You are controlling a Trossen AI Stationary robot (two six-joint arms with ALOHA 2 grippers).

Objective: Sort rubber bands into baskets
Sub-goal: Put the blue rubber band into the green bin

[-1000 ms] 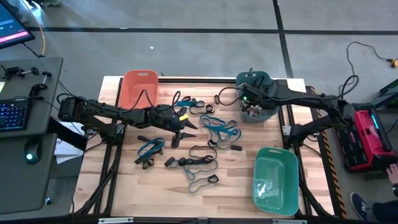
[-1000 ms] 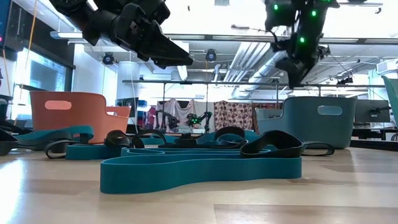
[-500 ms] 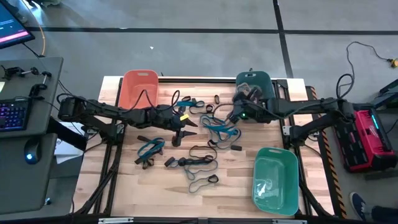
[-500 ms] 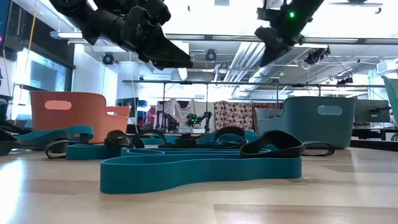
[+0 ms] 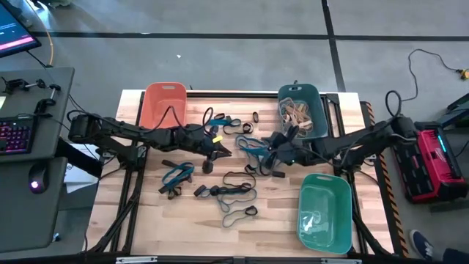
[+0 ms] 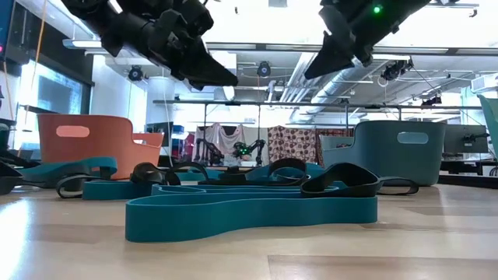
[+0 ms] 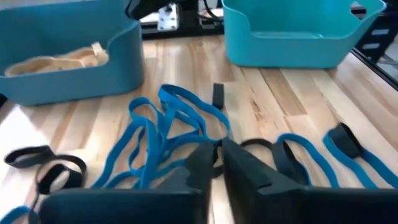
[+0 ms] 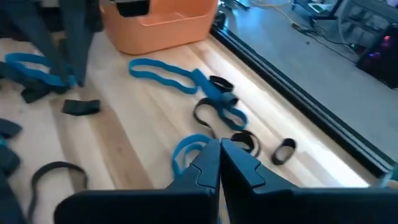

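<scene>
While both pinched empty, left end effector point(image 5: 218, 152), right end effector point(image 5: 268, 150) flank blue rubber bands point(image 5: 256, 150).

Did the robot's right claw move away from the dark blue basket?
Yes. The right gripper was over the dark teal basket a second ago; now it has swung off it toward the table's middle, above the blue rubber bands, fingers shut.

High view straight down; low view level at table point(image 6: 405, 249); wrist views close; all share table.

pale wood table point(image 5: 146, 220), smooth plastic baskets point(image 5: 325, 213)
</scene>
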